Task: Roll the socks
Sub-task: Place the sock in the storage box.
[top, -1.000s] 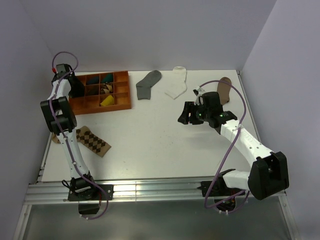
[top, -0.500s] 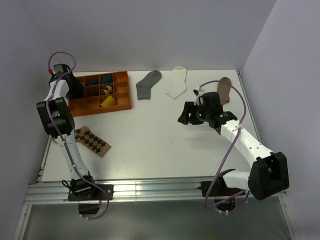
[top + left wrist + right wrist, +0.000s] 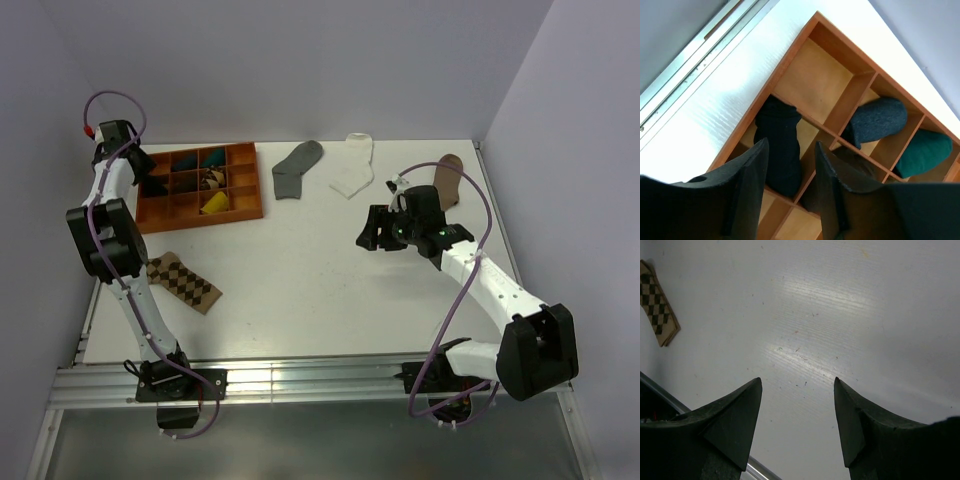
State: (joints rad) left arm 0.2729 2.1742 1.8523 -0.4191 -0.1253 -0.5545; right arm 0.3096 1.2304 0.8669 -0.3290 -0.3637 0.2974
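Standing part-way apart with nothing clamped between them, the left gripper's [image 3: 791,146] jaws hang just above the black sock [image 3: 780,125], which sits bundled in a middle edge compartment of the orange tray [image 3: 776,75]. Whether a pad touches the cloth cannot be told. The nearest risk, as I judge it, is a snag: if fabric catches a finger as the arm lifts, the bundle could be dragged out or fall slack. A sideways drift could also knock a divider and shove the tray.

The right gripper [image 3: 796,382] has its jaws wide and empty, hovering over bare table [image 3: 300,290], well apart from any sock.

The grey sock [image 3: 297,167] and white sock [image 3: 354,172] lie flat and unrolled near the far edge (thin cloth on a hard top is easy to scrape past or pinch only one layer of). The brown sock [image 3: 450,178] lies nearer the right arm than either, and the diamond-patterned sock [image 3: 183,281] lies near the left arm, so a mistaken pick is possible.
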